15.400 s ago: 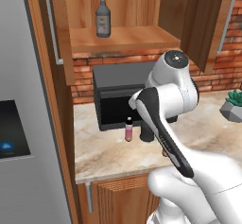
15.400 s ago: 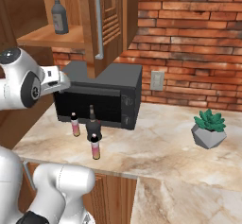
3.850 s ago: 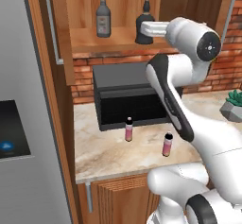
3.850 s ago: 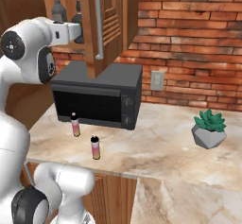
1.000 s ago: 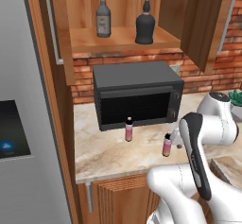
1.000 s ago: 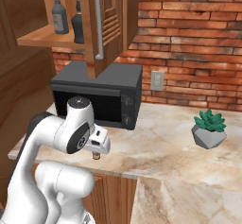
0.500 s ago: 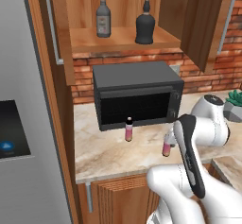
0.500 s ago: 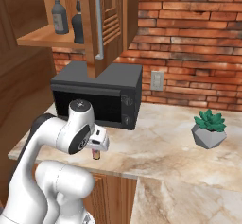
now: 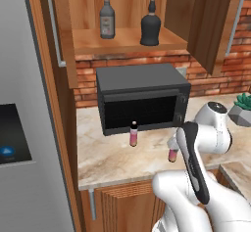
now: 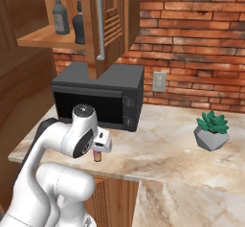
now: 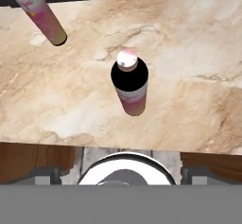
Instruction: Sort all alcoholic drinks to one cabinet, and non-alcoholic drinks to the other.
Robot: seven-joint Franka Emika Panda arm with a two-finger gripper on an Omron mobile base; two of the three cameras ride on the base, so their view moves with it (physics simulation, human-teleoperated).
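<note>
Marble counter (image 9: 108, 160) (beige-veined) under black microwave (image 9: 139, 96); red-brick wall (image 10: 191, 29) behind

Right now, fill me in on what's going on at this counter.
The white arm has its tool open above a small pink bottle standing on the marble counter, holding nothing. A second pink bottle stands just in front of the black microwave. Both liquor bottles, the clear red-capped one and the dark round one, already sit on the open cabinet shelf above. The pink bottles are not yet put away.
</note>
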